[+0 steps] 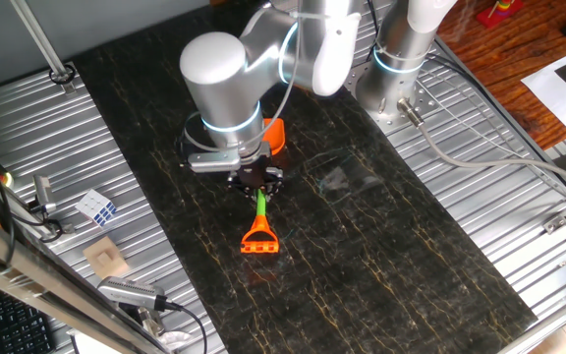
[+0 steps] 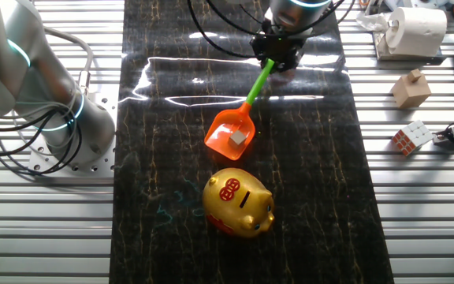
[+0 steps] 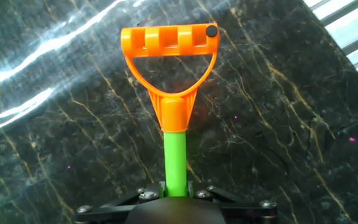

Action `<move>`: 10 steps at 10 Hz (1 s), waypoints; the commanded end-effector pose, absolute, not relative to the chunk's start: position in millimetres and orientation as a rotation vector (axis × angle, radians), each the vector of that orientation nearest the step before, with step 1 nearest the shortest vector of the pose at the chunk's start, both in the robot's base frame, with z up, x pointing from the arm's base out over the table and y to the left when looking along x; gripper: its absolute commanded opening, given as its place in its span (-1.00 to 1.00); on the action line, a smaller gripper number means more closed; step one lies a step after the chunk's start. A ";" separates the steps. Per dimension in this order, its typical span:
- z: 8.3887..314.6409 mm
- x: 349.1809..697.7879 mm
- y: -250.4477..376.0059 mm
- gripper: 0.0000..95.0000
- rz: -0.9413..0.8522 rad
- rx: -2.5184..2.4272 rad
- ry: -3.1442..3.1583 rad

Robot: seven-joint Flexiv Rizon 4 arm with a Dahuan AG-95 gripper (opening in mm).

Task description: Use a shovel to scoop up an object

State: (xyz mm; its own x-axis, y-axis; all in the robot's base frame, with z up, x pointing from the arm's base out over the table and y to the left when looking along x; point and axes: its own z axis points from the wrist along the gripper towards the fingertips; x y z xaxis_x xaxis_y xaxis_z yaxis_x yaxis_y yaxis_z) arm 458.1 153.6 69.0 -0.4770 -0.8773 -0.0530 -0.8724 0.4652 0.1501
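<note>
On the dark table (image 2: 156,237), the gold piggy bank (image 2: 239,203) stood just short of the shovel (image 2: 231,134); its blade pointed at the pig, shaft slanting up-right into the gripper (image 2: 278,57), fingers clamped on it.

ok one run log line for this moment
gripper: shut on shovel shaft | blade: near gold pig, not touching | small block in blade | scoop: done
</note>
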 end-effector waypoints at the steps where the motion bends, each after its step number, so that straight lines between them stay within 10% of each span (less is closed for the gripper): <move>1: 69.6 457.4 153.6 -1.00 -0.250 1.587 -2.673; 10: 69.4 457.9 154.2 -1.00 -0.243 1.594 -2.676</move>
